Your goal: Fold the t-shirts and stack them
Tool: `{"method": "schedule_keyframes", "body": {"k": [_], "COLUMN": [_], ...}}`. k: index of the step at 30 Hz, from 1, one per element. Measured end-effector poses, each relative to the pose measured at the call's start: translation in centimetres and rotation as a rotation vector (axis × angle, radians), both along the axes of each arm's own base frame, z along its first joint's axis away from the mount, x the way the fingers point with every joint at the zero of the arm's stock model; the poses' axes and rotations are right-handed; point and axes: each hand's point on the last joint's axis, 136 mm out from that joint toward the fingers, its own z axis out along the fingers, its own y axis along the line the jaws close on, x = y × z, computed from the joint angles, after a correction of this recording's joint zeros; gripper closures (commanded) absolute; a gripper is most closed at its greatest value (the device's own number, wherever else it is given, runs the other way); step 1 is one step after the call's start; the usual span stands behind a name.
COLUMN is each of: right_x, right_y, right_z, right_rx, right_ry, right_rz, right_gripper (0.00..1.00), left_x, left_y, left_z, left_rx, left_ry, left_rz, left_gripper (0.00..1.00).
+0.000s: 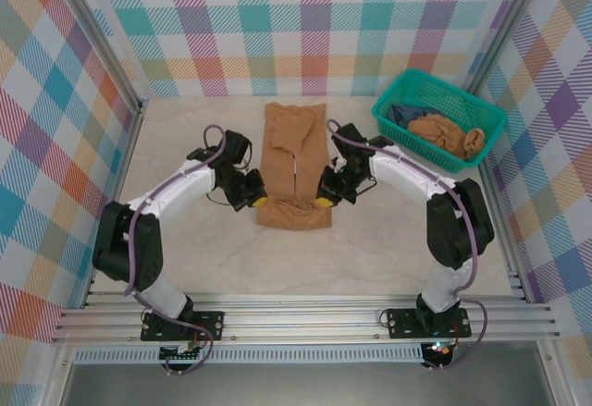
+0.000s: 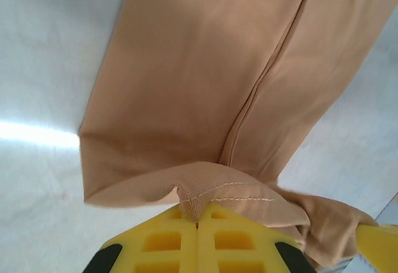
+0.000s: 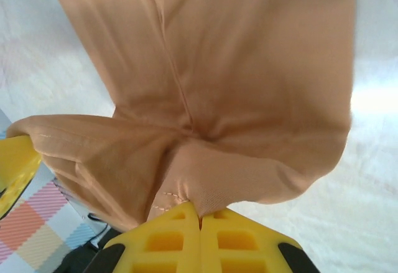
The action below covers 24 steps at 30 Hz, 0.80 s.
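Clamped on near hem of tan-brown cotton t-shirt [image 1: 294,142]: left gripper [image 1: 261,200], right gripper [image 1: 323,201]. Lift level, fold to shirt's far end.

Teal mesh basket [image 1: 424,140] far right of me, against plaid wall [image 1: 305,27]; dark blue cloth [image 1: 404,115] inside. Beige tabletop [image 1: 388,249] under me, metal rail [image 1: 305,318] nearest.

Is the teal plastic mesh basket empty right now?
No, the teal plastic mesh basket holds a crumpled tan-brown cotton shirt and some dark blue cloth.
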Motion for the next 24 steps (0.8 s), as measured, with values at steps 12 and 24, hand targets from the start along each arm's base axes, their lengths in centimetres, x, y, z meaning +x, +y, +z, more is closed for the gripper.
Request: {"method": "schedule_keyframes", "body": {"k": [12, 24], "right_x": [11.0, 17.6], "right_y": [-0.1, -0.8], "right_z": [-0.8, -3.1], "right_rx": [-0.027, -0.044], "right_ry": [-0.074, -0.102], "right_rz": [-0.077, -0.117], "right_gripper": [1.00, 0.61], "left_x": [10.5, 17.2], "left_y": [0.9, -0.1], "left_z": [-0.9, -3.2], "left_rx": [-0.012, -0.043], "left_ry": [-0.060, -0.080], "left_rz": [0.040, 0.038], "left_gripper": [1.00, 0.52]}}
